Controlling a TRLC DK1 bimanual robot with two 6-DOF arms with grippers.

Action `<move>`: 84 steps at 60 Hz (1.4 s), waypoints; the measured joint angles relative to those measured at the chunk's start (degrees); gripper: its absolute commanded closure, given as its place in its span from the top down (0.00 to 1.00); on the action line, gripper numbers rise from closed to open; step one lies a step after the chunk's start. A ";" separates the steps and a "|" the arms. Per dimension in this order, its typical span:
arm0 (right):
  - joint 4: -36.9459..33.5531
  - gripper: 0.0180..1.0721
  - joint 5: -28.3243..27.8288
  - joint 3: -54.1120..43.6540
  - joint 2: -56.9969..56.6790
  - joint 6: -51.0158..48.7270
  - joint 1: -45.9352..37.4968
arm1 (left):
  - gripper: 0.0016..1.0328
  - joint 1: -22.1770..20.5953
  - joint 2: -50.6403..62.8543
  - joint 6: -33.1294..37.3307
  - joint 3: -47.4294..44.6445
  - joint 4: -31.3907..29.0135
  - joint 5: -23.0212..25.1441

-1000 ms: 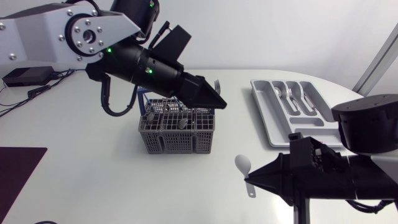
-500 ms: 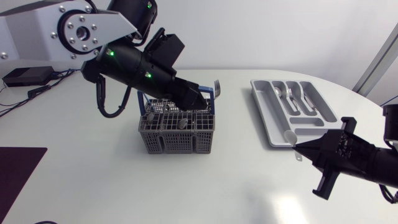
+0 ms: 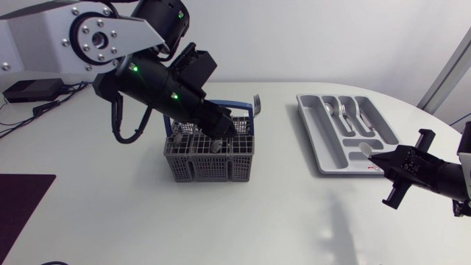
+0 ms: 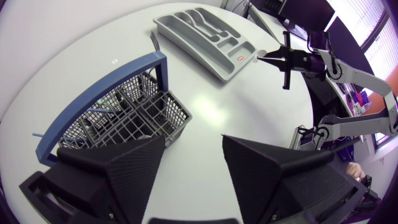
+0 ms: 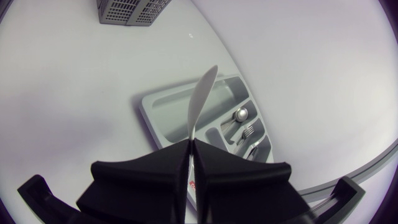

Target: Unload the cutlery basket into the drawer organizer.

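the grey cutlery basket stands near the middle of the white counter, its blue handle arched upright over the back. a fork stands tines up at the basket's far right corner, and a couple of grey spoon bowls show at the top of the compartments.

the left arm comes in from the left and slopes down over the basket, so that the left pincer sits at the top of the rear compartments, just in front of the blue handle. in the left wrist view its two broad fingers are spread wide apart, with the basket ahead of them and to the side of one finger. i cannot tell whether either finger touches the mesh.

the grey drawer organizer lies well apart from the basket, on the right side of the counter. several silver pieces of cutlery lie in its far compartments.

the right arm comes in from the right edge, low and level. the right pincer is pressed together on the stem of a pale spoon, pinching it from two sides, with the rest of the spoon sticking straight out ahead of the fingertips. in the head view the spoon's bowl is over the near right end of the organizer. the left wrist view shows it raised off the counter close to that end, but how high it is above the tray i cannot tell.
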 measured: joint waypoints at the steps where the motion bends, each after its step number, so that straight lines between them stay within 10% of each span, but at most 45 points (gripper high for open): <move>1: 0.50 0.06 0.00 0.09 0.48 -0.35 -0.24 | 0.62 0.04 0.00 0.07 0.00 -0.07 0.00; 36: 28.44 0.07 10.60 1.95 24.92 -12.98 -1.88 | 0.62 1.01 -1.42 1.07 -1.95 -1.90 -0.02; 45: 31.82 0.23 13.18 1.95 27.93 -15.30 -1.88 | 0.62 1.95 -1.97 1.25 -2.34 -2.12 0.00; 60: 32.83 0.78 15.85 1.77 27.43 -16.11 -1.11 | 0.62 3.26 -3.76 1.73 -4.28 -2.38 -0.24; 84: 14.49 0.86 20.65 0.83 9.35 -7.39 7.63 | 0.62 6.19 -9.14 2.54 -8.70 -2.54 -0.44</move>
